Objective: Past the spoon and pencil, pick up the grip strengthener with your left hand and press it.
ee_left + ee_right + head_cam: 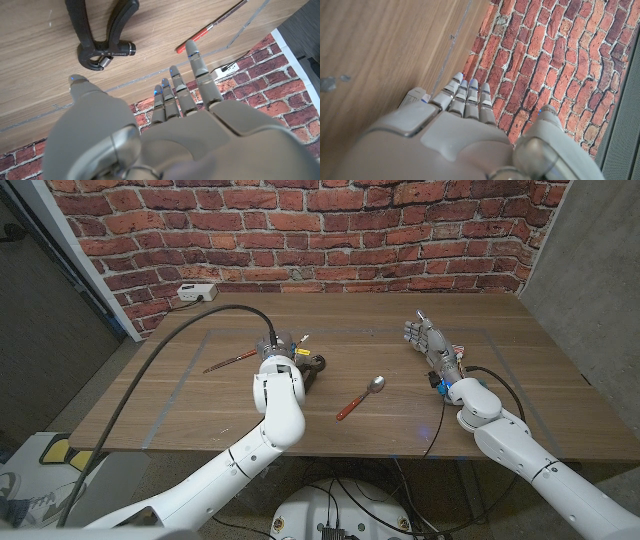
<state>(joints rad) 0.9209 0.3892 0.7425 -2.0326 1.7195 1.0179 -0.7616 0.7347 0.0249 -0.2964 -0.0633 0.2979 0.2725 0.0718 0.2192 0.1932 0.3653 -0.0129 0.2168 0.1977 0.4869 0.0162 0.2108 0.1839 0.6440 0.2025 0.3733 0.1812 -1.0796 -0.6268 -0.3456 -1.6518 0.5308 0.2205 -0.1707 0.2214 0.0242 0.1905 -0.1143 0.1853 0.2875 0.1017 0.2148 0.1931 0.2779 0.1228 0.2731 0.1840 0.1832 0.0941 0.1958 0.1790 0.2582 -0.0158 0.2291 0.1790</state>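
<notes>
**Left hand poised beside the grip strengthener, not yet on it**

Head view: I see my left hand point(283, 352) out over the middle of the wooden table point(500, 430), with the black grip strengthener point(312, 369) just beside it, toward the robot's right and partly hidden by the wrist. The pencil point(232, 360) lies on the other side of that hand, and the spoon point(360, 397) sits further right and nearer the front edge. My right hand point(424, 340) stands well apart on the right side, fingers level toward the wall and empty, so the left is plainly the nearer one.

Left wrist view: the fingers point(199, 65) are stretched out and loosely apart, thumb off to one side, holding nothing. The grip strengthener point(102, 31) lies on the wood beyond the thumb, its coil end nearest the hand and its 2 handles running away from it. I judge I must swing the hand sideways toward the thumb side and line the palm across those handles. The pencil point(212, 26) lies beyond the fingertips.

Right wrist view: the right hand point(465, 130) has its fingers together and extended, gripping nothing.
</notes>
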